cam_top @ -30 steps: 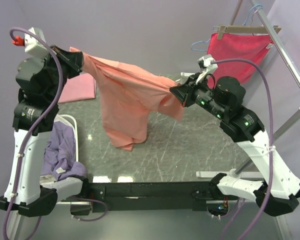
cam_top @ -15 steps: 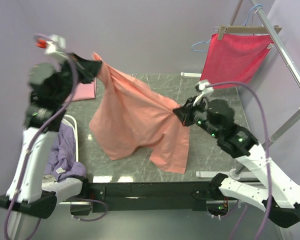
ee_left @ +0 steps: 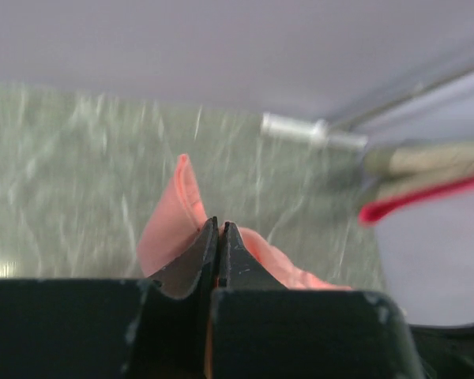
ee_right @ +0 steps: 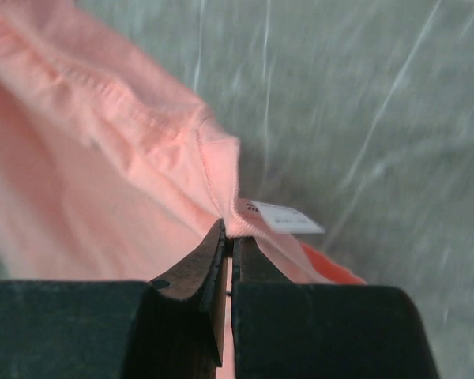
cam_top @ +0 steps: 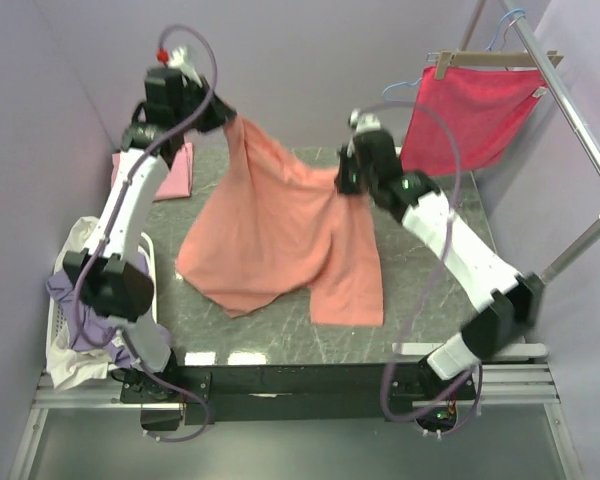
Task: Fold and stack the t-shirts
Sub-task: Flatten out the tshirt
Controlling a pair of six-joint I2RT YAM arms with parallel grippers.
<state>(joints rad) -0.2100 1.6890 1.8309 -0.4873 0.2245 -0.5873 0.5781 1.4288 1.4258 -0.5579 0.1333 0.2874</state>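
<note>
The salmon-orange t-shirt [cam_top: 280,240] hangs stretched between the left gripper [cam_top: 227,116] and right gripper [cam_top: 342,184], each pinching its upper edge; its hem trails nearward onto the surface [cam_top: 430,300]

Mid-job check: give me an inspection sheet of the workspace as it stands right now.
Surface: grey marbled tabletop; the lower part of the salmon t-shirt drapes onto it.
Job's things: salmon t-shirt stretched between both arms, unfolded; pink t-shirt lying flat at the far left; lavender t-shirt heaped in the white basket.
Clutter: nothing seen.
Grippers: left gripper, jaws shut on the salmon t-shirt's edge; right gripper, jaws shut on a seam beside a white label.
Cables: purple cable loops above the left arm, and another arcs over the right arm.
Surroundings: crimson cloth on a hanger on the metal rack; purple walls.
</note>
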